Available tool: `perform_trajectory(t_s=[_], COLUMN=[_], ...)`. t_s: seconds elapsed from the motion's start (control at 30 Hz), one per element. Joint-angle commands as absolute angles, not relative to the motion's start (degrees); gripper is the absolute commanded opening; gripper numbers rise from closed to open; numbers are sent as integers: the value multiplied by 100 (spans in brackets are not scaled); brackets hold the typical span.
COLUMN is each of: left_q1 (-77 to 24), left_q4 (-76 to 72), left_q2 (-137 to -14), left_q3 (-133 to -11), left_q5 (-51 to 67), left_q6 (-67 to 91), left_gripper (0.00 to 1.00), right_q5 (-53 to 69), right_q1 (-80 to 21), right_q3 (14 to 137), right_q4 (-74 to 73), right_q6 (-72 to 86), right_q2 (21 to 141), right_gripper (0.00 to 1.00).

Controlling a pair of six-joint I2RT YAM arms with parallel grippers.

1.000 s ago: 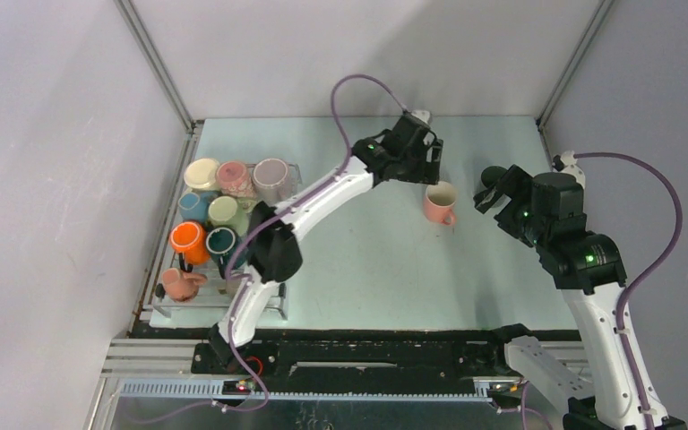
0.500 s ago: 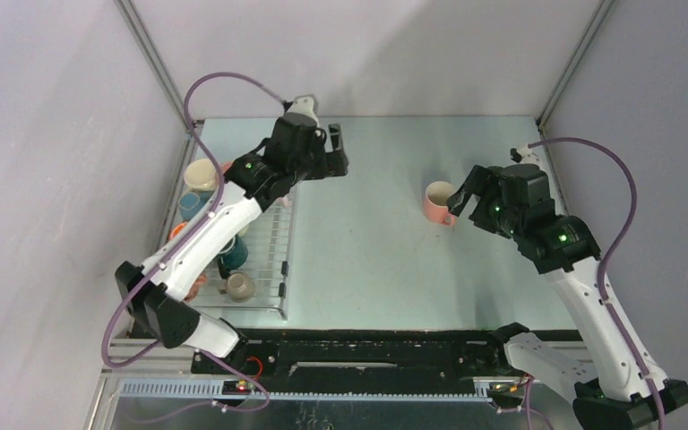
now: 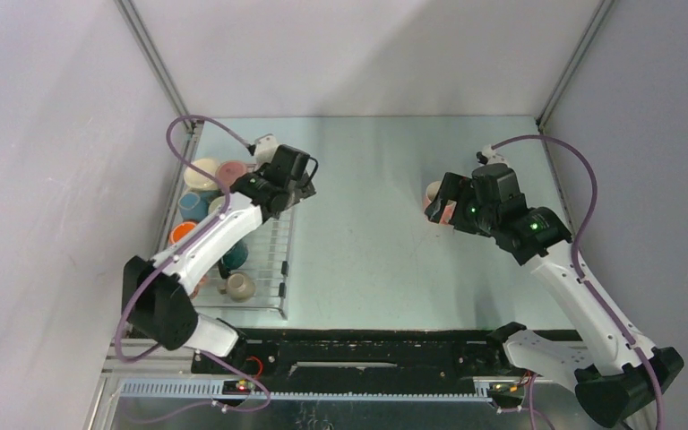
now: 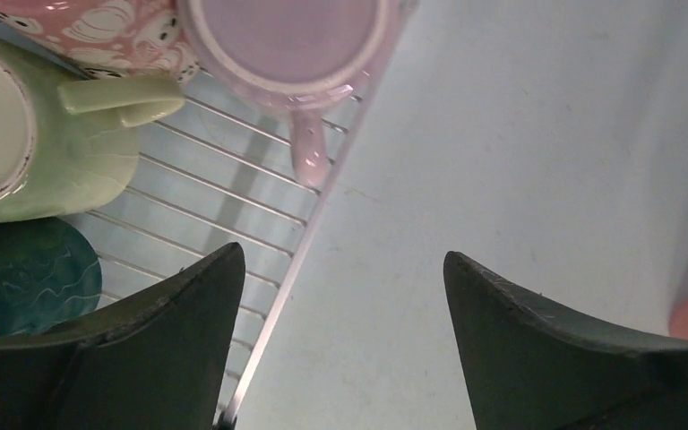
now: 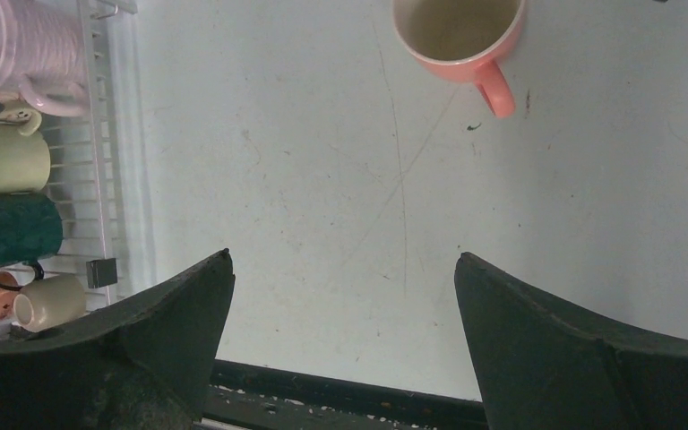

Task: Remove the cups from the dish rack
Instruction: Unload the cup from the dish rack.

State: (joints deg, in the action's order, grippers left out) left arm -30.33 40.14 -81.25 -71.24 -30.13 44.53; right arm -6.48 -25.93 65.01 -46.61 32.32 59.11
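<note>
While eyeing the left fingers (image 4: 143, 340), spread wide with nothing in them right over the right rim of the dish rack (image 3: 273, 242), can't help worrying about the lilac mug (image 4: 287, 45) at the rack's far right corner. Handle poking out along that rim, straight toward the fingers, so dead easy to snag on the way down and tip or drag the mug off the rack onto the table (image 3: 367, 260). Tight crowd too: pale green mug (image 4: 45, 152) just left of the lilac one, patterned pink mug (image 4: 98, 36) close behind, dark teal mug (image 4: 27, 278) nearer in the rack. Nudge one, probably shove the lot. Right fingers (image 5: 143, 349) just as wide open and empty, well right of the rack, with a salmon mug (image 5: 457, 36) standing upright on the table just ahead. Sloppy descent there, likely a clipped rim and a toppled mug. Most cups (image 3: 202, 172) not yet out of the rack.
</note>
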Motion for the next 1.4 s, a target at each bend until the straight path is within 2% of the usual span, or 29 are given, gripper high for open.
perform_trajectory(t_s=[0.0, 0.13, 0.37, 0.57, 1.0, 1.23, 1.37], left_q1=[-2788, -2626, -2484, -2411, -2376, -2338, -2338], left_q4=[3885, 3889, 3641, 3506, 3277, 3032, 3037], left_q2=[-8701, -9107, -9610, -9930, -10062, -10003, -10006], left_q3=[-7294, -7473, -7688, -7753, -7491, -7214, -7134], left_q5=[-3578, -3712, -3691, -3640, -3810, -3807, -3862], left_q6=[5211, 5448, 5319, 5241, 5318, 5354, 5403], left_gripper=[86, 78, 72, 60, 55, 47, 47], right_q5=[-600, -560, -514, -510, -496, -461, -462], right_q1=[-2647, -2663, -2711, -2756, -2829, -2865, -2888], right_q3=[6469, 6438, 6261, 6107, 5758, 5658, 5660], right_q4=[-4366, -4343, -4254, -4198, -4073, -4006, -4024], right_q6=[3035, 3028, 3020, 3020, 3095, 3080, 3073], right_q2=[5843, 5839, 5766, 5673, 5625, 5712, 5784], right_gripper=[100, 100, 100, 100, 100, 100, 100])
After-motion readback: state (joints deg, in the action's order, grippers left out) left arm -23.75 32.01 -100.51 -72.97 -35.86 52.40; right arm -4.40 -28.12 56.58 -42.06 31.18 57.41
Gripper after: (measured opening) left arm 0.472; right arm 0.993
